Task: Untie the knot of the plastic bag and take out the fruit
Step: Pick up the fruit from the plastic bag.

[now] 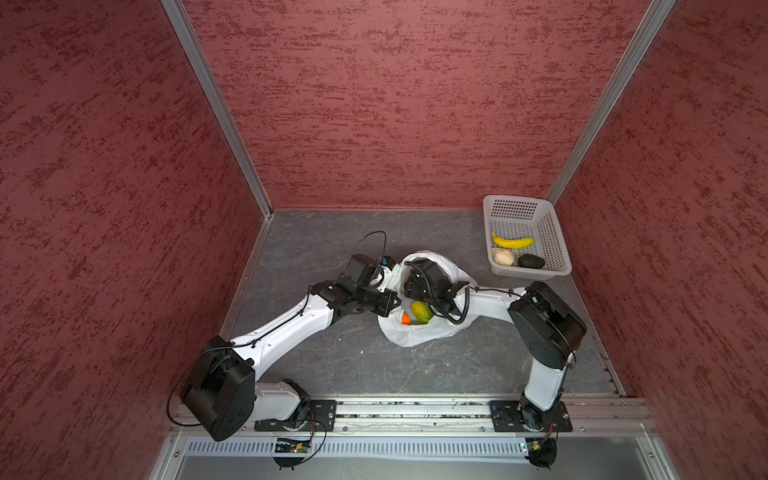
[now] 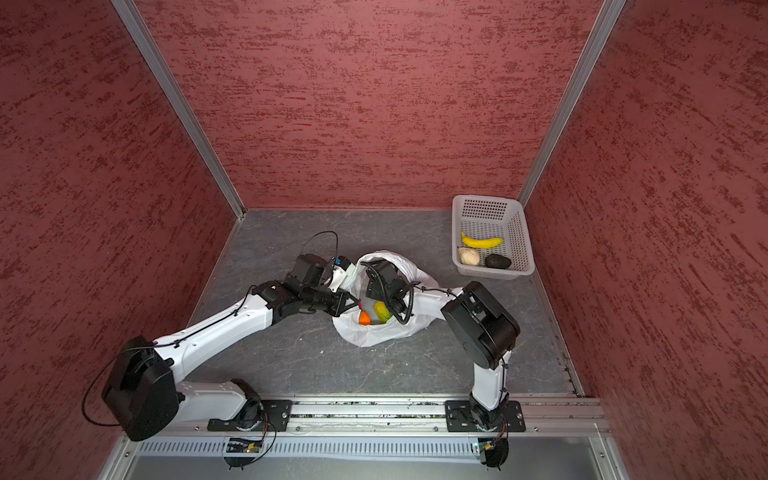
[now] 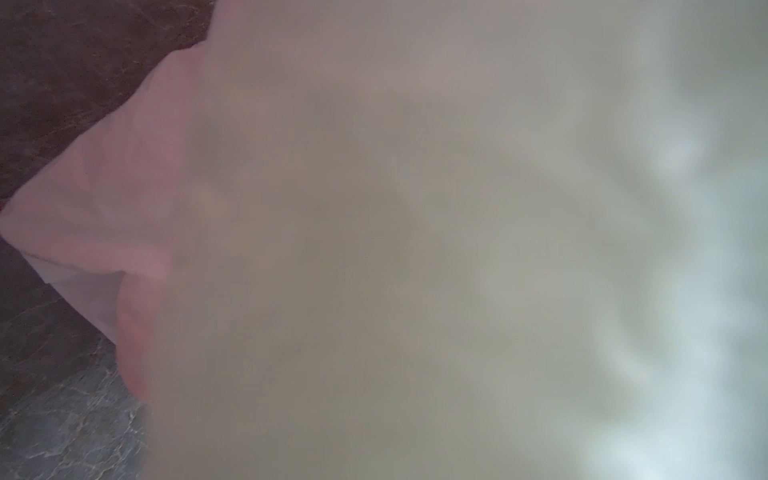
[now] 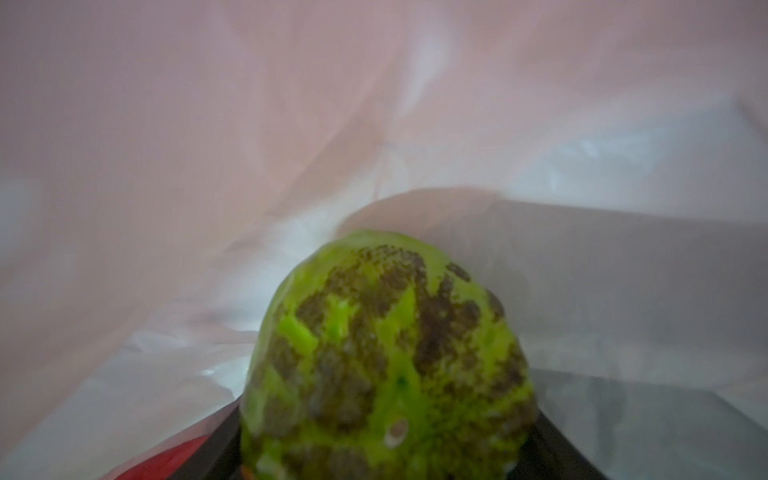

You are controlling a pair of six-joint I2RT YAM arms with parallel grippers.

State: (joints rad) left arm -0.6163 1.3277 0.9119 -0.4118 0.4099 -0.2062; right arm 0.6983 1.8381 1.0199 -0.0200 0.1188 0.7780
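Both top views look down on the same scene; wrist cameras sit close against the plastic bag (image 3: 104,187).

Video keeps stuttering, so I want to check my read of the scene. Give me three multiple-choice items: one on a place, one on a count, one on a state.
1. Where does the basket stand?
A. far right corner
B. near left corner
C. dead centre

2. How many fruits lie in it?
A. one
B. three
C. six

3. The mouth of the bag is:
A. knotted shut
B. open
C. taped over

Answers:
1 A: it sits where the back and right walls meet.
2 B: a banana, a pale fruit and a dark fruit.
3 B: the rim gapes, showing an orange and a mango inside.
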